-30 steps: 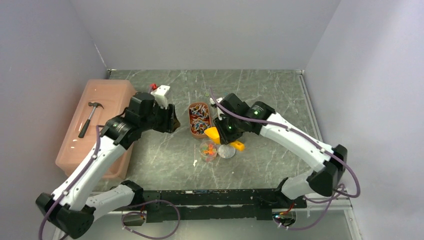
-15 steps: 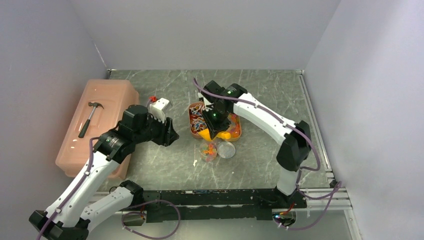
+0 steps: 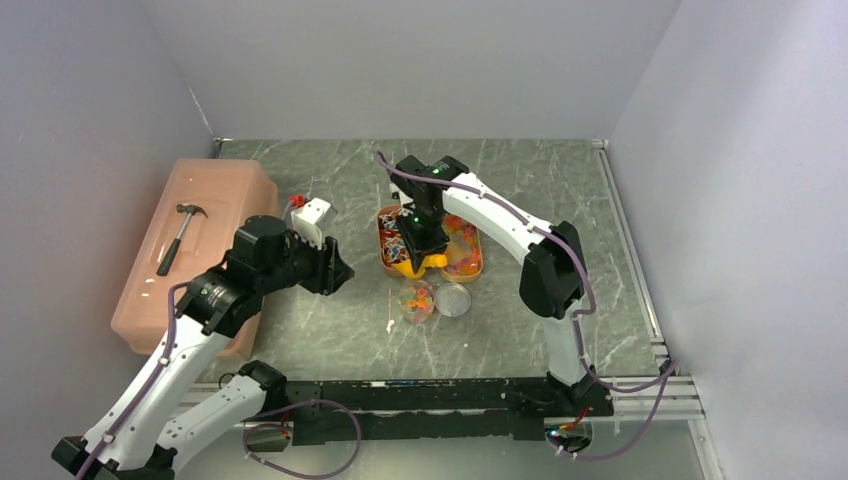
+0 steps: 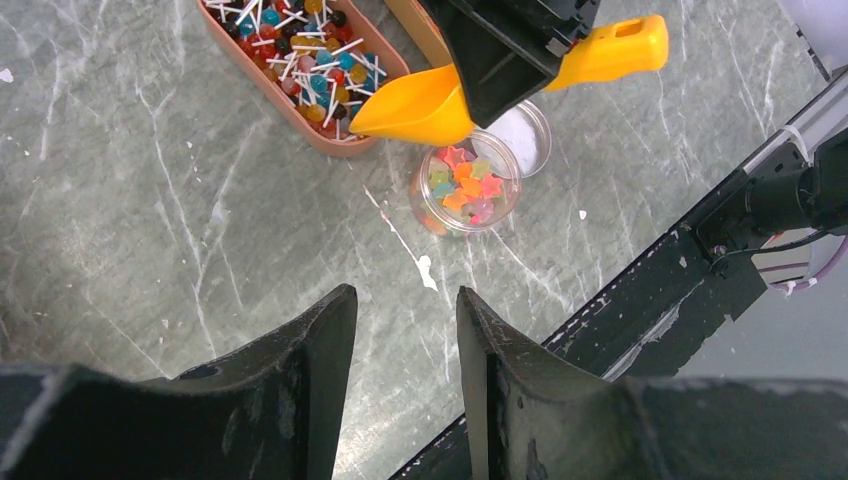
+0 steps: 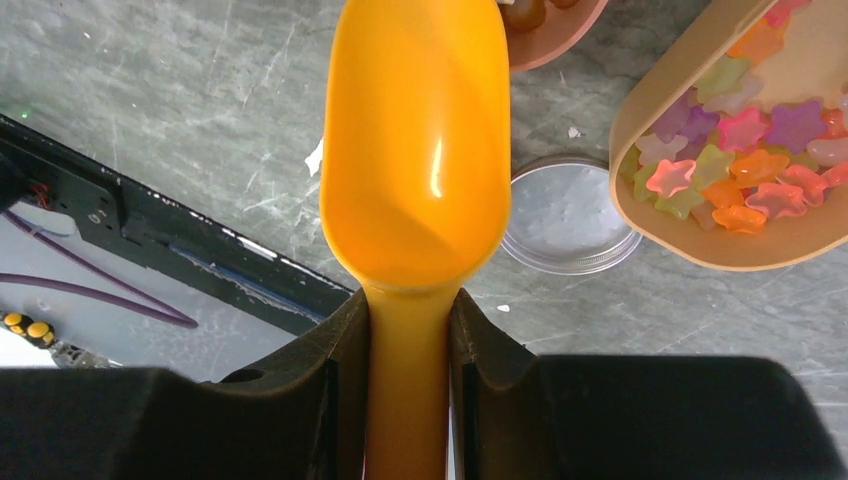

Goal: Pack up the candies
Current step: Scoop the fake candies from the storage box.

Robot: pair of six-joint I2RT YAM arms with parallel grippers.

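My right gripper (image 5: pixel 410 310) is shut on the handle of the yellow-orange scoop (image 5: pixel 415 150). The scoop's bowl is empty and hangs over the near end of the left tray (image 3: pixel 383 240). That tray holds small mixed candies on sticks (image 4: pixel 300 60). The right tray (image 5: pixel 640 120) holds glossy star candies (image 5: pixel 740 150). A small clear jar (image 4: pixel 465 185) partly filled with star candies stands just under the scoop's tip, with its lid (image 5: pixel 570 225) beside it. My left gripper (image 4: pixel 403 300) is open and empty, above bare table to the left of the jar.
A pink lidded box (image 3: pixel 215 190) with a hammer (image 3: pixel 180 235) on top lies along the left wall. A small white part of my own arm sits behind my left gripper. A black rail (image 3: pixel 430 395) runs along the near edge. Walls close in three sides.
My right arm swung back and left, carrying the scoop from beside the jar to the near end of the left tray. My left gripper drew back slightly, still open.
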